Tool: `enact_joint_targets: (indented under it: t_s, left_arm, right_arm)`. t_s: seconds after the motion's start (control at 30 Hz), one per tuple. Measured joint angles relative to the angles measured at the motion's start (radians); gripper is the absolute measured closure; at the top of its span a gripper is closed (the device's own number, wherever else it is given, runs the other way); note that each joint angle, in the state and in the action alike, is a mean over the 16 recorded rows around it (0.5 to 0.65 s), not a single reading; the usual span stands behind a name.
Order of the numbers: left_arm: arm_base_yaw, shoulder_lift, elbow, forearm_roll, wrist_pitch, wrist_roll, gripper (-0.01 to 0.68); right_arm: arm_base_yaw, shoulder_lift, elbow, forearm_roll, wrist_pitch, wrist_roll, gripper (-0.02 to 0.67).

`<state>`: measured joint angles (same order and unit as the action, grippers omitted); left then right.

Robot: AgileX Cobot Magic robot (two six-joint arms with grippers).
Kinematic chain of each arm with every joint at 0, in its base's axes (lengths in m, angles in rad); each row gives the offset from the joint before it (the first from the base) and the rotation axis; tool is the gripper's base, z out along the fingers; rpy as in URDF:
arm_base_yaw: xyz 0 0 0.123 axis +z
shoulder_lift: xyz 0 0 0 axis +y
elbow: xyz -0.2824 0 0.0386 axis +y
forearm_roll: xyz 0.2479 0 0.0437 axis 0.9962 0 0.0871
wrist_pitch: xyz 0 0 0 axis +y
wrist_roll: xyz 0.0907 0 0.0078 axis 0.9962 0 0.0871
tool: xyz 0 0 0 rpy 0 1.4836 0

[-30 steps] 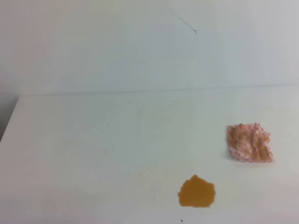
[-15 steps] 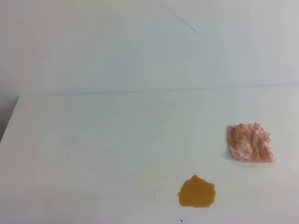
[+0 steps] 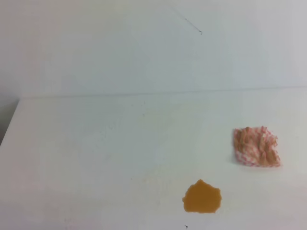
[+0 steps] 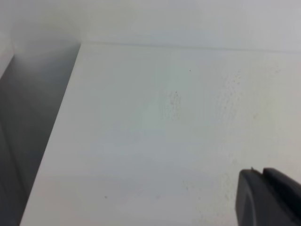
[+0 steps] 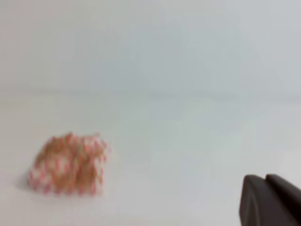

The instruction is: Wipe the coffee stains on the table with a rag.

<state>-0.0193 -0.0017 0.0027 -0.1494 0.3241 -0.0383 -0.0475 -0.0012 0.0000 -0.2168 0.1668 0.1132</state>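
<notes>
The rag (image 3: pixel 256 146) sits crumpled at the right of the exterior high view, on the white worktop (image 3: pixel 96 153). The coffee stains (image 3: pixel 202 197) lie as one orange-brown blotch toward the lower middle of that frame, down and to the left of the cloth and well apart from it.

In the right wrist view the rag (image 5: pixel 68 164) appears at the lower left of the frame, blurred. Only a dark corner of the right jaws (image 5: pixel 268 200) shows at the lower right, so the cloth lies ahead of them and off to the left. The left wrist view shows bare worktop (image 4: pixel 141 132) and a dark corner of the left jaws (image 4: pixel 265 195) at the lower right, with neither cloth nor blotch in sight.

By that, the right arm looks the nearer one for picking up the rag. The bunch shows no clear long axis. Too little of either pair of jaws is visible to tell whether they are spread or closed; neither holds anything that can be seen.
</notes>
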Motion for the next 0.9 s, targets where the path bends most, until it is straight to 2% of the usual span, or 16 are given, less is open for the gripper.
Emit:
enact_joint_targets:
  t_s: [0.43, 0.9]
  left_arm:
    - [0.000, -0.007, 0.011, 0.000, -0.004, 0.002, 0.673]
    - [0.001, -0.015, 0.024, 0.000, -0.008, 0.002, 0.673]
  right_arm:
    - [0.000, 0.001, 0.000, -0.002, -0.602, 0.000, 0.652]
    - [0.000, 0.001, 0.000, 0.004, -0.952, 0.000, 0.652]
